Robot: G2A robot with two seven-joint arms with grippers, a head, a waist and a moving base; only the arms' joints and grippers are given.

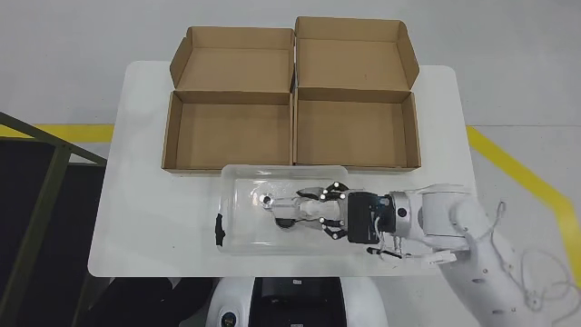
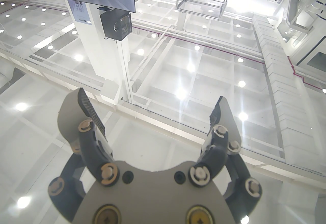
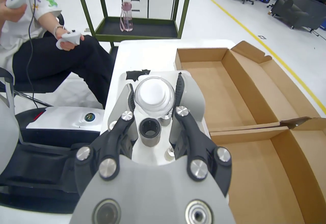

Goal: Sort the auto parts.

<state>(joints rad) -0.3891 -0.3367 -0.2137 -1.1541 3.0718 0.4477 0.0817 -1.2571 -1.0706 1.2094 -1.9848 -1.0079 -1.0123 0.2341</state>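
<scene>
Seen from above, the parts in the clear bin (image 1: 232,229) at the near edge of the table (image 1: 145,191) are hard to separate. The right gripper (image 3: 154,90) is clamped on one round clear part (image 3: 154,94) with a white face, and one dark sleeve (image 3: 149,132) lies below it. Two open cardboard boxes, the left box (image 1: 227,136) and the right box (image 1: 354,132), stand farther back. The left gripper (image 2: 150,100) faces the ceiling with its fingers spread.

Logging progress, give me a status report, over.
Left gripper open, empty. Right gripper jaws closed on clear round plastic part above clear plastic bin. Black cylindrical sleeve lies close by.
</scene>
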